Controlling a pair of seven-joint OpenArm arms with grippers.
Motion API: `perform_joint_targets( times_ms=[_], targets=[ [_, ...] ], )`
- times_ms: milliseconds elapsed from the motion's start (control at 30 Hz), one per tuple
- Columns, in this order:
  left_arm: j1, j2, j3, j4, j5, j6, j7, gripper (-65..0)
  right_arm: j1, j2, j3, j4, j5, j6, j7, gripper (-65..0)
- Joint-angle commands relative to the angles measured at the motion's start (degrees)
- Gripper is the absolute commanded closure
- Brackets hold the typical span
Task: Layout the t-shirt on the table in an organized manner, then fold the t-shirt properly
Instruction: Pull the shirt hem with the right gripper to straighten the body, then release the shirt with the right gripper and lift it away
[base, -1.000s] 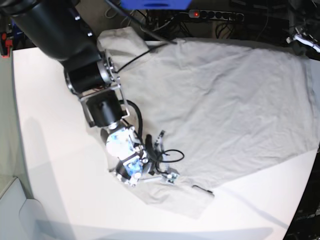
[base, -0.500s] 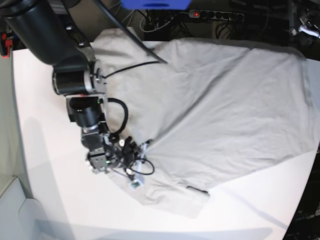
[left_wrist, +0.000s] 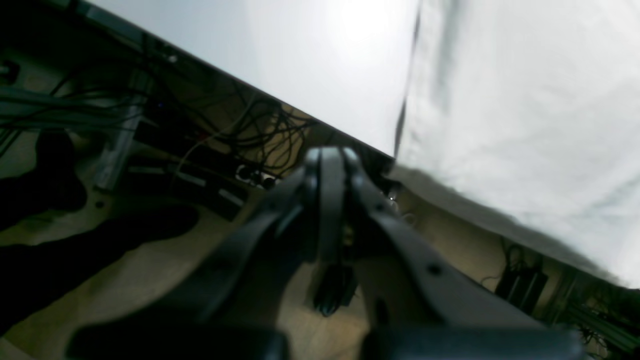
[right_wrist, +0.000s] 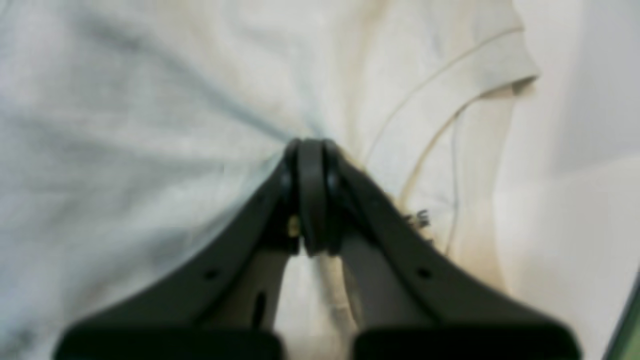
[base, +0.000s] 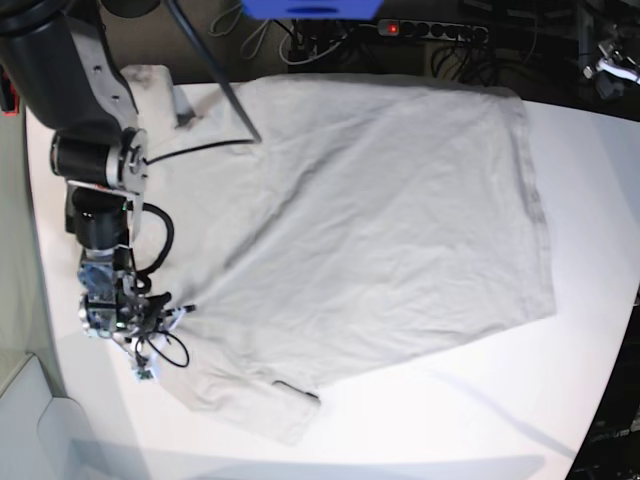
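T-shirt (base: 370, 220) is spread mostly flat across the white worktop (base: 480, 410), light grey-beige, no print. From the base view its body fills the middle, with the straight hem running down the side nearest the idle arm and one short sleeve (base: 270, 400) sticking out toward the near edge. There are diagonal creases all fanning toward one spot on the side where the right arm is, and that's the giveaway for what's going on.

The right hand (right_wrist: 311, 150) is pinched shut on the fabric. In its wrist view the wrinkles radiate straight out from the closed tips, and the neckline ribbing (right_wrist: 450, 100) with a small label curves just beside them, so I'd say it has the shirt near the collar/shoulder area. My guess is it's gripping there to drag that side out and square the shirt up on the worktop, since it lies at a bit of an angle.

The left hand (left_wrist: 325, 160) is closed too, but on nothing. It hangs off past the worktop's edge, with floor and a mess of cables (left_wrist: 235, 125) under it and only a bit of shirt edge in its view. Looks parked out of the way.

So layout stage, I reckon. No fold started, and the far sleeve near the top corner looks bunched.
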Motion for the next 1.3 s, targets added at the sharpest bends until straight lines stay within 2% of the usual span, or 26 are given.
perform_joint_targets(
  times_ms=[0,67,100,233,300,400,500,600,633,800,933,1067,1267],
  targets=[
    [0.8,-0.6,-0.4,0.8,-0.6,0.2,-0.5,-0.9,1.3,1.3,0.1,4.0,1.5,3.3,-1.0,0.0],
    [1.4,-0.6,-0.7,0.6,-0.2,0.2,-0.5,-1.0,-0.9,1.6,0.1,10.9,3.4,7.7,-4.9,0.0],
    [1.5,-0.6,-0.7,0.6,-0.3,0.2,-0.5,-1.0,-2.3,1.4,0.1,14.6,4.0,9.0,-6.9,0.0],
    [1.4,-0.6,-0.2,0.8,-0.6,0.2,-0.4,-1.7,-9.3,-1.2,-0.5,31.4,4.0,11.9,-14.5,0.0],
    [1.2,-1.0,1.8,0.8,-0.6,0.2,1.3,-5.7,-12.4,-1.7,-1.5,38.4,4.0,12.4,-17.3,0.0],
    [0.4,-1.3,4.6,0.6,-0.4,0.2,3.8,-16.7,-16.8,-2.4,-5.0,46.5,4.0,12.8,-19.9,0.0],
    [-0.7,-0.6,6.5,0.6,-0.3,0.2,4.1,-31.6,-21.1,-2.4,-7.3,53.7,4.0,13.0,-21.8,0.0],
    [-1.7,0.2,9.2,0.4,0.0,0.2,3.8,-43.4,-24.4,-2.4,-7.7,59.0,4.0,16.3,-23.7,0.0],
    [-2.0,0.4,9.6,0.4,0.0,0.2,3.8,-46.4,-25.1,-2.4,-7.5,60.3,4.0,17.5,-24.5,0.0],
    [-5.3,0.9,12.6,-0.3,1.9,0.6,3.6,-56.5,-29.0,-2.4,-7.3,65.5,4.0,17.5,-27.5,0.0],
    [-10.7,2.2,16.0,-4.7,9.0,0.6,3.6,-59.8,-32.7,-2.4,-7.3,70.1,4.0,17.5,-27.7,0.0],
    [-13.5,4.0,18.2,-7.8,15.7,0.4,3.6,-59.7,-34.7,-2.4,-7.4,72.7,4.0,17.5,-27.7,0.0],
    [-14.8,6.6,20.6,-8.4,22.5,0.3,3.5,-59.7,-34.7,-2.0,-7.3,73.1,4.0,17.5,-28.9,0.0]
  ],
)
